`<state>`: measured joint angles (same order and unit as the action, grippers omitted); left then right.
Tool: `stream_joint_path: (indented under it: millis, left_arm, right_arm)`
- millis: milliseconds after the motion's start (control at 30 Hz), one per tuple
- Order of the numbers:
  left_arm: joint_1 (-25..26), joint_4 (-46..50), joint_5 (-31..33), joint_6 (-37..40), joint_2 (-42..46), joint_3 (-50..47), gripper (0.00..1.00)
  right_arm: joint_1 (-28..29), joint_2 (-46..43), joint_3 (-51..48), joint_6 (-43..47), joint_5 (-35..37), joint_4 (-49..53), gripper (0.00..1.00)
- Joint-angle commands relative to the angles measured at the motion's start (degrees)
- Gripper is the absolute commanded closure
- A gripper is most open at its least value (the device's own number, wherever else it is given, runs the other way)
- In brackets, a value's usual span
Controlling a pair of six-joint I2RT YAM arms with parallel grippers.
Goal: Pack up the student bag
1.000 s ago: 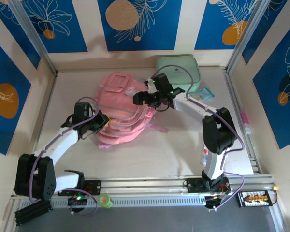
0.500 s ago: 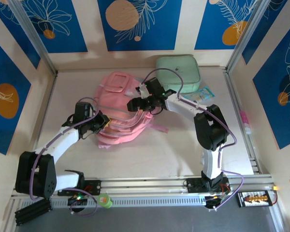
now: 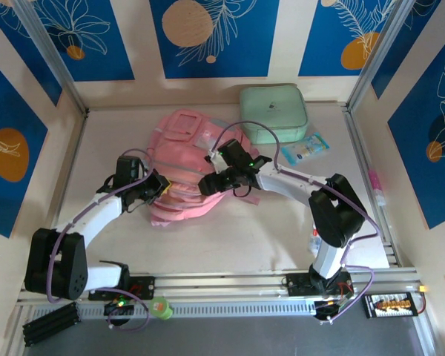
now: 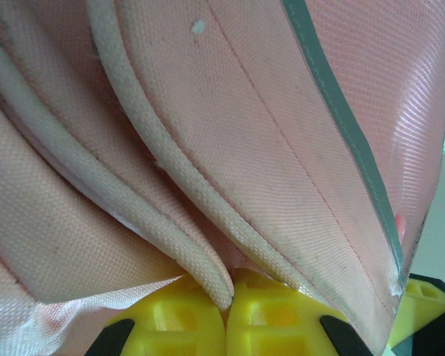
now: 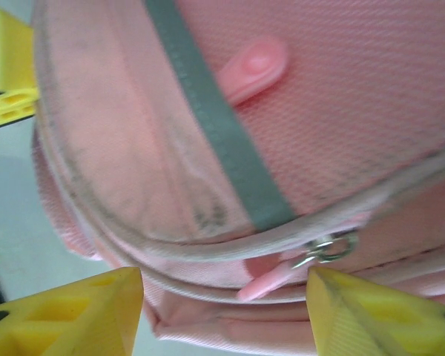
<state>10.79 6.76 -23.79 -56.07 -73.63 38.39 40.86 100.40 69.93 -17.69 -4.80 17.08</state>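
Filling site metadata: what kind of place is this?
Probably a staged robot test cell, not a real room: printed blue wall panels, an aluminium rail along the near edge, and a table holding a student bag.

Bare table (image 3: 230, 237) is left free on the near side of the student bag (image 3: 185, 167) and to its left. Behind it to the right, passage is blocked by a mint-green case (image 3: 273, 113), and a small blue packet (image 3: 305, 147) lies further right. Its near-left edge is taken up by the left gripper (image 3: 156, 190) and its near-right edge by the right gripper (image 3: 208, 182). The gap between them appears narrow.
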Motion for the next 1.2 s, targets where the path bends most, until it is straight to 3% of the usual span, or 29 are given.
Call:
stream_joint_path:
  millis: [0, 200, 333, 600, 1000, 1167]
  left_arm:
    - [1.4, -2.0, -4.1, 0.7, -0.3, 1.0, 1.00]
    - [1.4, -1.8, -4.1, 0.8, -0.2, 1.2, 1.00]
    - [1.3, -1.8, -4.0, 0.8, -0.3, 1.2, 1.00]
    - [1.4, -2.5, -3.7, -0.1, -0.3, 1.3, 1.00]
    - [1.5, -2.6, 5.9, -5.3, -1.3, 1.1, 1.00]
    - [1.9, -4.5, 6.1, -7.0, -3.1, 1.1, 1.00]
  right_arm:
    - [0.1, -1.6, -0.5, 2.3, 5.7, -1.5, 0.43]
    - [0.8, -0.2, 1.2, 2.6, 7.2, -0.4, 0.62]
    - [1.3, 0.7, 1.5, 2.3, 8.4, 0.1, 0.67]
    - [1.9, 0.0, 1.3, 1.9, 8.8, 1.4, 0.94]
    - [4.9, -2.5, -2.8, 2.8, 8.1, 0.8, 0.95]
    - [7.5, -1.9, -2.1, 2.1, 7.6, -0.1, 0.94]
